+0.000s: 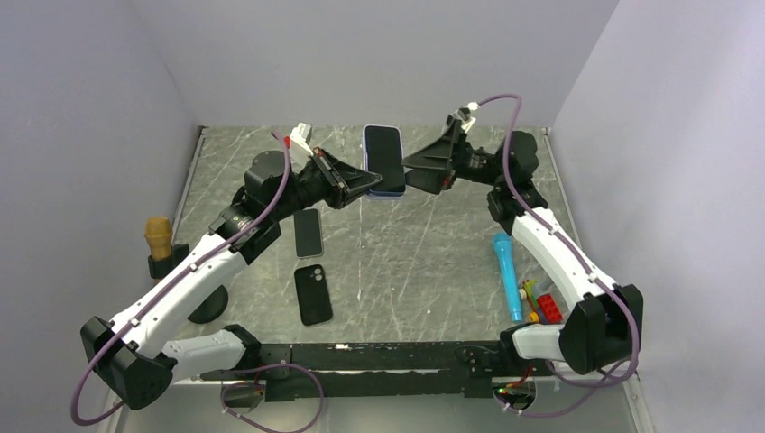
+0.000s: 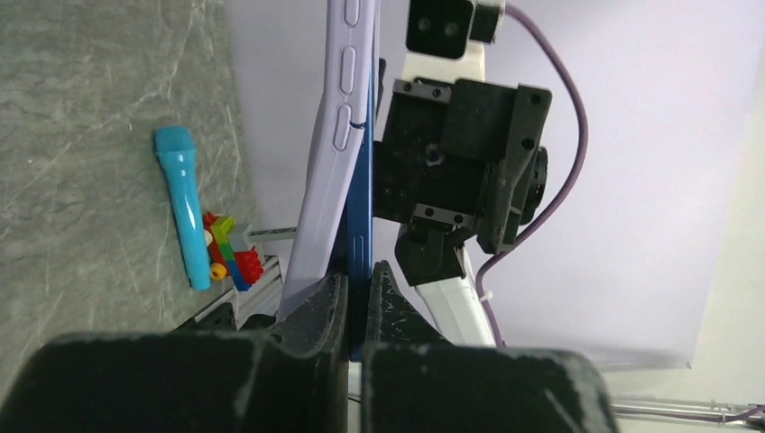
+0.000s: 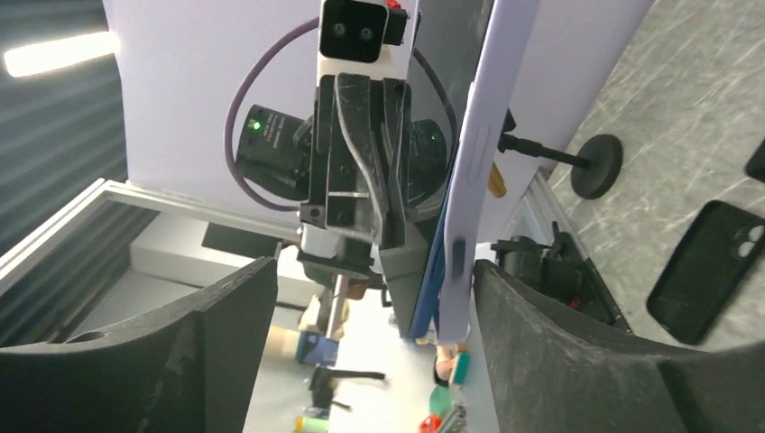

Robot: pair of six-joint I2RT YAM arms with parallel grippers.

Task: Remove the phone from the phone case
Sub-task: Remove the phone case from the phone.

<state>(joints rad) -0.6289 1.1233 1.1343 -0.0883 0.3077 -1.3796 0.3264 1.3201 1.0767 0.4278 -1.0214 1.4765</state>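
Observation:
A blue phone (image 1: 385, 155) in a lavender case (image 1: 369, 135) is held upright in the air at the back middle. My left gripper (image 1: 374, 182) is shut on the phone's lower left edge. In the left wrist view the jaws (image 2: 359, 275) pinch the blue phone edge (image 2: 361, 207), and the lavender case (image 2: 327, 171) stands peeled away from it on the left. My right gripper (image 1: 410, 171) is open at the phone's right edge. In the right wrist view (image 3: 374, 266) the phone (image 3: 431, 280) and case (image 3: 478, 171) sit between the wide-open fingers, with the case close to the right finger (image 3: 577, 352).
On the table lie a black phone case (image 1: 313, 294) and a small dark phone (image 1: 308, 232), left of centre. A blue toy microphone (image 1: 508, 275) and coloured bricks (image 1: 541, 305) lie by the right arm. A brown item (image 1: 160, 236) on a black stand is at the left.

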